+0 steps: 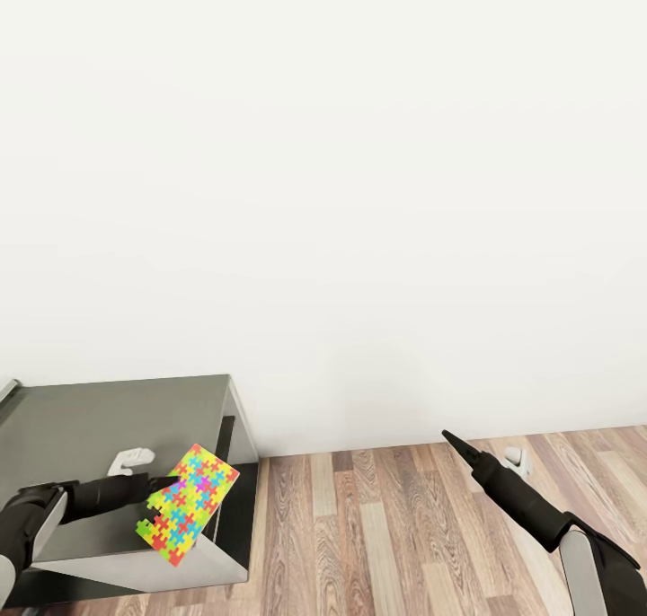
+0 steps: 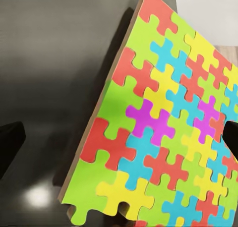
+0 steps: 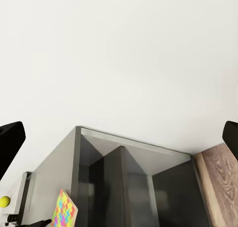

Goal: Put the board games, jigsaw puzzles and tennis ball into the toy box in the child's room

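Lying tilted under the left gripper (image 1: 164, 485), a jigsaw puzzle (image 1: 188, 505) hangs over the dark grey table (image 1: 99, 427) section's corner. Right gripper (image 1: 447, 435) hovers above the plank floor (image 1: 386, 526), fingers spread wide.

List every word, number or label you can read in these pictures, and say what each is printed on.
None can be read.
The jigsaw puzzle under the left gripper shows plain coloured pieces, no print.
The dark grey table and white wall bear no lettering.
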